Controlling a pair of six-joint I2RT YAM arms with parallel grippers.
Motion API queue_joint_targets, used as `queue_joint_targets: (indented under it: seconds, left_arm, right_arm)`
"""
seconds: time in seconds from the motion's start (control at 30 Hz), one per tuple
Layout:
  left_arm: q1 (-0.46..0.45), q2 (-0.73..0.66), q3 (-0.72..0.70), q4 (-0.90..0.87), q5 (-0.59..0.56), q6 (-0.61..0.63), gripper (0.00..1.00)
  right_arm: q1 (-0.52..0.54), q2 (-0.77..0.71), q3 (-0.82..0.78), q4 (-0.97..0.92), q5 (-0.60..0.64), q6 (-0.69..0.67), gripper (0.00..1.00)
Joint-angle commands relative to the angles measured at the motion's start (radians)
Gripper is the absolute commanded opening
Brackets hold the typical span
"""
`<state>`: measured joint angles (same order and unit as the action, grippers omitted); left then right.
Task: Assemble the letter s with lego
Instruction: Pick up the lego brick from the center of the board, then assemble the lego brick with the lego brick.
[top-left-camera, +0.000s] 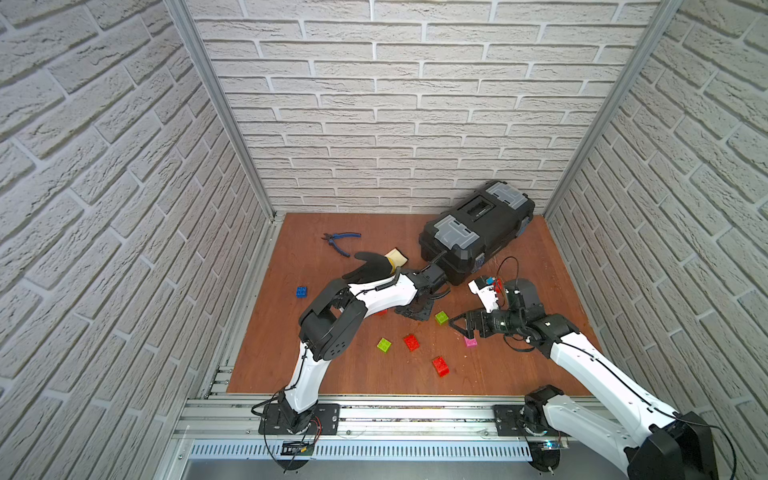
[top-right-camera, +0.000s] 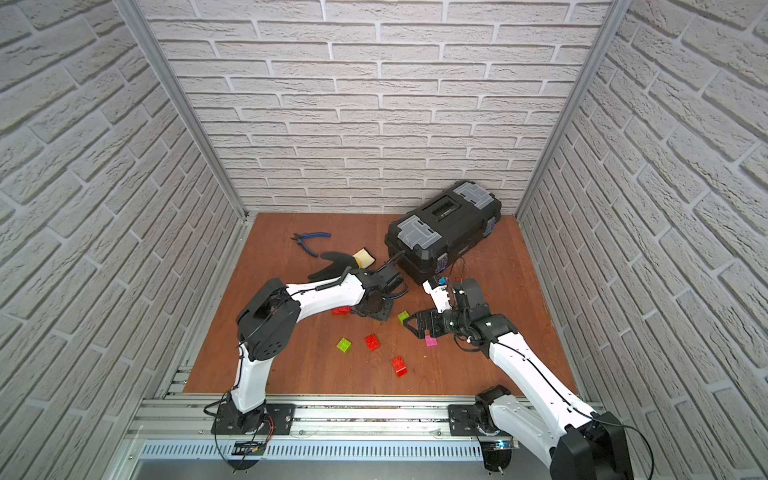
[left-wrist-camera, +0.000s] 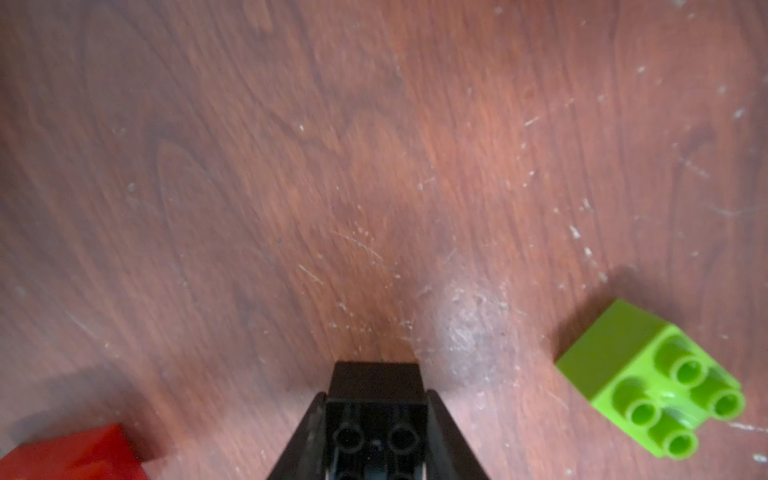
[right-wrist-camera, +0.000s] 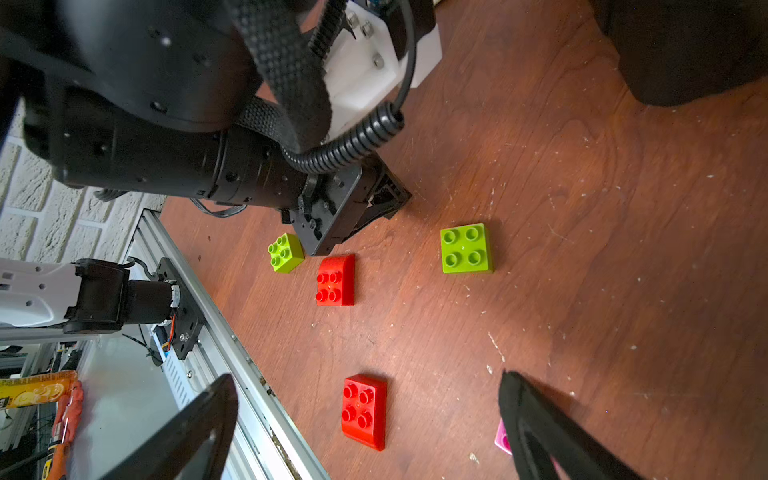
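While the left gripper (left-wrist-camera: 376, 401) squeezed a black brick (left-wrist-camera: 376, 380), the right gripper (top-left-camera: 458, 327) hung wide open; a pink brick (top-left-camera: 470, 342) lay near.

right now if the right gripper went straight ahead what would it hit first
Probably the nearer red brick lying ahead between the right gripper's open fingers, though its height is unclear.
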<state>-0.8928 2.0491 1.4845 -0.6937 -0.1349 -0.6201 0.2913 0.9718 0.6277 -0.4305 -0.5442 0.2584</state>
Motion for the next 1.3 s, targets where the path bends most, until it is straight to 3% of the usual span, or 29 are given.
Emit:
queue_joint_targets:
  seconds: [0.0, 0.53, 0.93, 1.27]
  left_arm:
    - [0.001, -0.032, -0.014, -0.033, -0.013, 0.018, 0.3]
    - [0.109, -0.25, -0.059, -0.147, -0.016, 0.093, 0.32]
    - [0.213, -0.362, -0.188, -0.137, 0.005, 0.125, 0.33]
    - [0.257, -0.361, -0.248, -0.074, 0.043, 0.132, 0.33]
  right_arm:
    - [-0.006, -0.004, -0.009, 0.036, -0.017, 0.002, 0.98]
    - [0.006, 0.056, -0.034, 0.212, -0.121, 0.09, 0.95]
    - [0.117, 0.134, -0.005, 0.323, -0.081, 0.149, 0.95]
    - [0.154, 0.196, 0.03, 0.354, -0.053, 0.17, 0.95]
